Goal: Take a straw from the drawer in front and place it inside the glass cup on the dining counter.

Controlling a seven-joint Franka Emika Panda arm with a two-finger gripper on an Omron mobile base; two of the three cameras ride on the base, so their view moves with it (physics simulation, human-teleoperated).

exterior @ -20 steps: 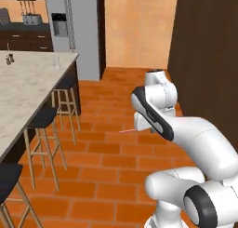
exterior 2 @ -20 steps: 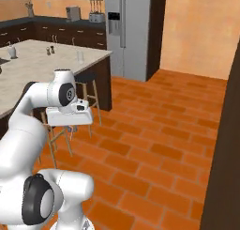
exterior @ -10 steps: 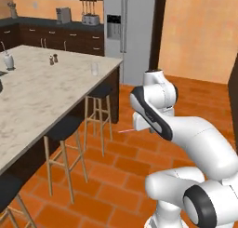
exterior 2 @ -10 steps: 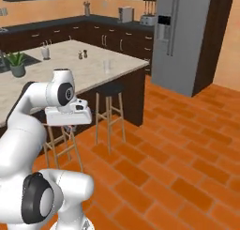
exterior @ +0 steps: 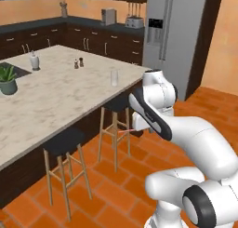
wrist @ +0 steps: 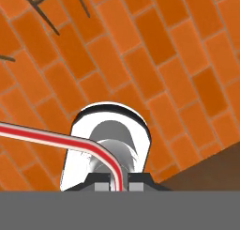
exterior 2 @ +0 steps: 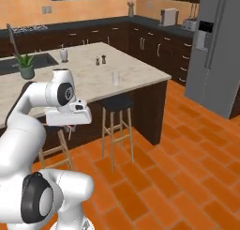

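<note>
Gripping the red-and-white striped straw (wrist: pixel 56 136) between closed fingers (wrist: pixel 104 183), the robot holds it low over the brick floor (wrist: pixel 154 50); the glass cup (exterior: pixel 114 78) stands near the marble worktop (exterior: pixel 56 101) edge.

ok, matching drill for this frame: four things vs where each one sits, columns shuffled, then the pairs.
Things
1. thin red-and-white striped straw
2. small clear glass cup
3. green potted plant
4. silver toaster

Places
A. on the dark back counter beside the fridge
B. clamped in the tool, over the brick floor
C. near the corner of the beige marble dining counter, above a stool
D. far end of the marble top, by the dark sink

Pairs: 1-B, 2-C, 3-D, 4-A
</note>
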